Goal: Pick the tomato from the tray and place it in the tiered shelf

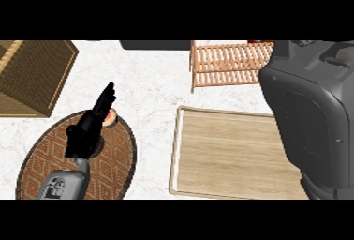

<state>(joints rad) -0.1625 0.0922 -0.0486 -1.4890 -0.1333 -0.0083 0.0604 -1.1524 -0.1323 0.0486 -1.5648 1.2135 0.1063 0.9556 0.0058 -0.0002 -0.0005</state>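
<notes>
Looks close to done: the wooden tray (235,154) is bare and a sliver of red, probably the tomato (261,42), peeks out on the slatted tiered shelf (228,63) just past the tray. Right forearm (311,117) blocks that corner, so I can't tell about the right robot hand. Left robot hand (90,126) rests left of the tray, fingers straight, over a small orange thing (110,116) I can't identify.

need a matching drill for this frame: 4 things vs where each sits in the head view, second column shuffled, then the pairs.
Things:
1. wicker basket
2. slatted shelf
3. wooden tray
4. left hand

Places:
A. centre right, beside the big grey forearm
B. top left corner
C. lower left, over the round patterned mat
D. top, right of centre

Pairs: 1-B, 2-D, 3-A, 4-C
</notes>
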